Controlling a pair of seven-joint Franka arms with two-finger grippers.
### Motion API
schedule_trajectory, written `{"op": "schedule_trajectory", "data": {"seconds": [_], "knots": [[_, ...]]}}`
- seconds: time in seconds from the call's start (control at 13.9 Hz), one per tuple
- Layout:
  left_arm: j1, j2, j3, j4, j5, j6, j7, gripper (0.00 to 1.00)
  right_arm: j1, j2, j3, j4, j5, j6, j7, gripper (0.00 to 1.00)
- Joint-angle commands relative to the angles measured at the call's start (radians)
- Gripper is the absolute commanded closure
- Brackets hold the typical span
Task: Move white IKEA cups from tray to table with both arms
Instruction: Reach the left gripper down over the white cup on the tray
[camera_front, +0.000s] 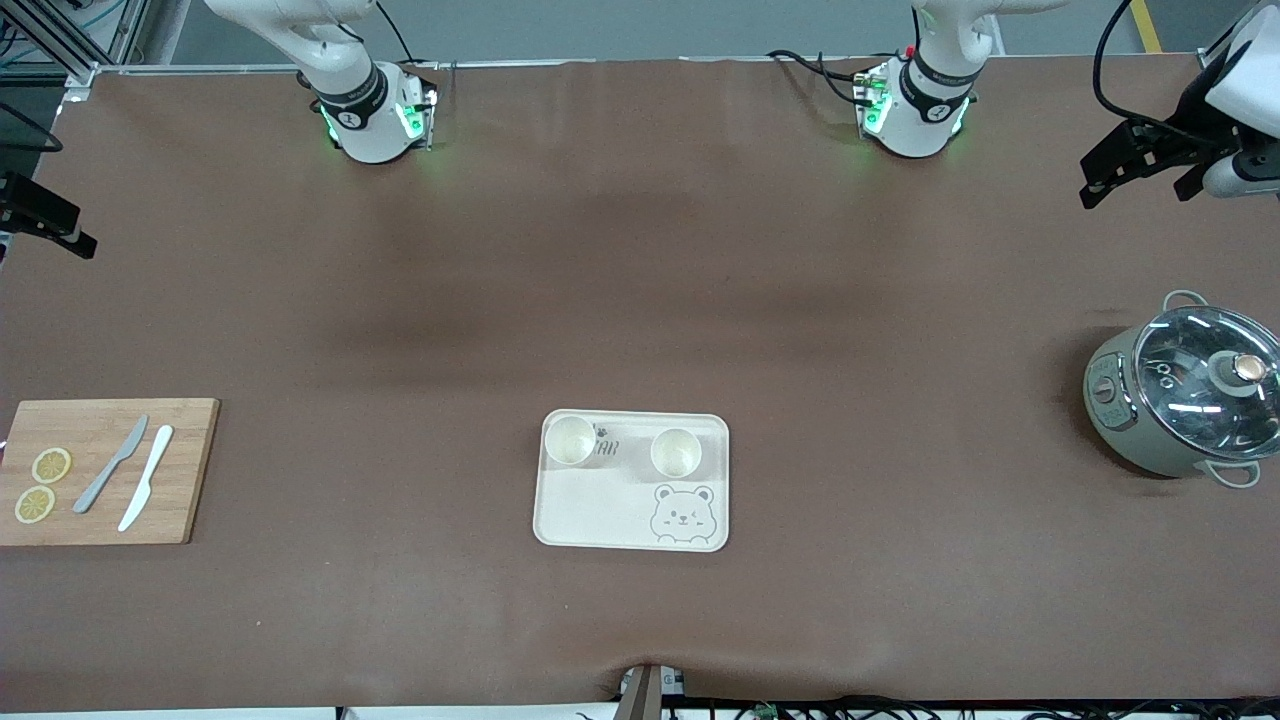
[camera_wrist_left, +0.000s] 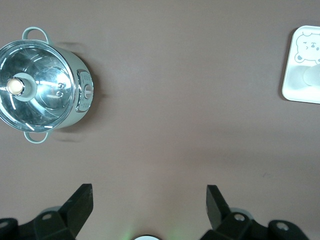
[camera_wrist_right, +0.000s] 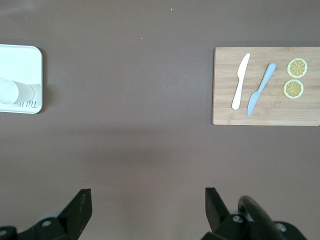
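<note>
Both white IKEA cups remain on the tray (camera_front: 590, 520): one cup (camera_front: 570, 441) stands in the tray corner toward the right arm's end of the table, the other cup (camera_front: 676, 452) stands beside it toward the left arm's end, and the two are apart. The tray lies on the table (camera_front: 640, 300), in its middle and in the half nearer the front camera. No cup has reached the table surface, so the whole transfer is judged outstanding. The left gripper (camera_wrist_left: 149, 205) hovers, jaws wide and empty, over bare table near the lidded pot (camera_front: 1180, 400). The right gripper (camera_wrist_right: 148, 206) hovers, equally wide and empty, near the wooden cutting board (camera_front: 180, 500). Each arm must approach, grasp, lift and place one cup.
</note>
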Motion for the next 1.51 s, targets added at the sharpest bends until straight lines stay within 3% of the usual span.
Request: {"op": "schedule_trajectory", "data": {"seconds": [0.0,0.43,0.65,0.86,1.44], "knots": [[0.008,0.02,-0.004,0.026,-0.021,-0.022,0.014,0.0,-0.015,0.007,0.007,0.013,0.006,-0.002,0.004,0.0],[-0.006,0.081,-0.005,0.063,-0.027,-0.047,0.019,0.0,-0.014,0.005,0.007,0.013,0.009,-0.002,0.004,0.0],[-0.061,0.164,-0.072,0.069,-0.007,-0.035,-0.039,0.0,-0.014,0.005,0.007,0.013,0.009,-0.002,0.005,0.0],[-0.107,0.254,-0.137,0.069,0.028,0.054,-0.226,0.0,-0.015,0.005,0.007,0.013,0.006,0.0,0.004,0.0],[-0.269,0.523,-0.146,0.086,0.036,0.369,-0.441,0.0,-0.014,0.017,0.007,0.013,0.011,0.039,0.007,0.0]]}}
